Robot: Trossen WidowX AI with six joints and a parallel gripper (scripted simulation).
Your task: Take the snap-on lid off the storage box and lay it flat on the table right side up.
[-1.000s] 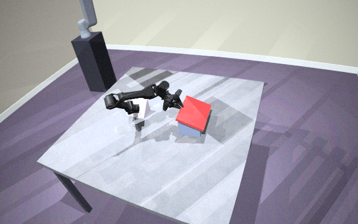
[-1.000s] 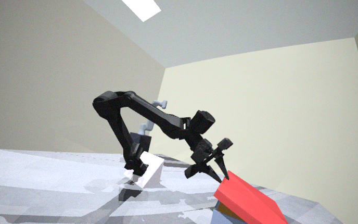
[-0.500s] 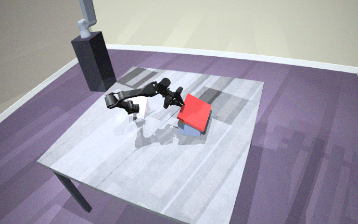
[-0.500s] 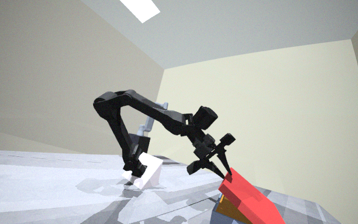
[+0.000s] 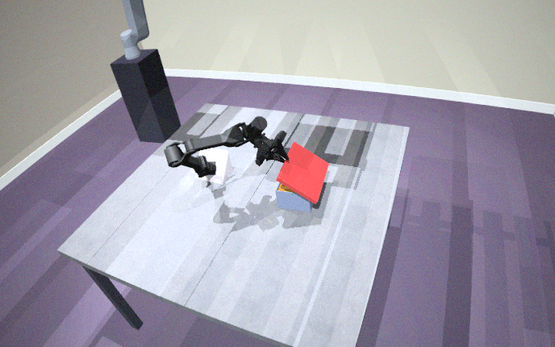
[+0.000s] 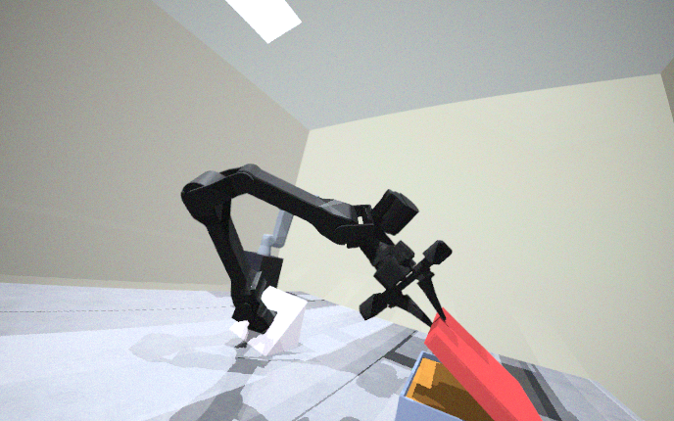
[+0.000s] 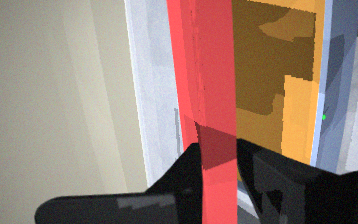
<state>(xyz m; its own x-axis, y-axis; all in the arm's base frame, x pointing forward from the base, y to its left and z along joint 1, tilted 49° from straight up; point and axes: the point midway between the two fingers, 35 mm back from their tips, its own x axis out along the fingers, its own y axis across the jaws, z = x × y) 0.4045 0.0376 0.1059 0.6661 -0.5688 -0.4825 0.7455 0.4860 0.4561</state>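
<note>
The red lid [image 5: 303,172] [image 6: 478,363] [image 7: 217,75] is tilted steeply, its edge nearest the arm raised well above the box and its far side low at the box's far side. My gripper [image 5: 287,159] [image 6: 437,320] [image 7: 216,148] is shut on the raised edge of the lid, one finger on each face. The blue storage box [image 5: 294,201] [image 6: 419,408] [image 7: 341,65] stands on the table, its orange inside showing under the lid. Whether the lid's low edge still touches the box is hidden.
The table [image 5: 163,241] [image 6: 67,365] carries a white angular block [image 5: 220,165] [image 6: 287,318] close behind the arm's base. A dark pedestal [image 5: 146,98] [image 6: 271,269] with a grey arm stands beyond the table's back left edge.
</note>
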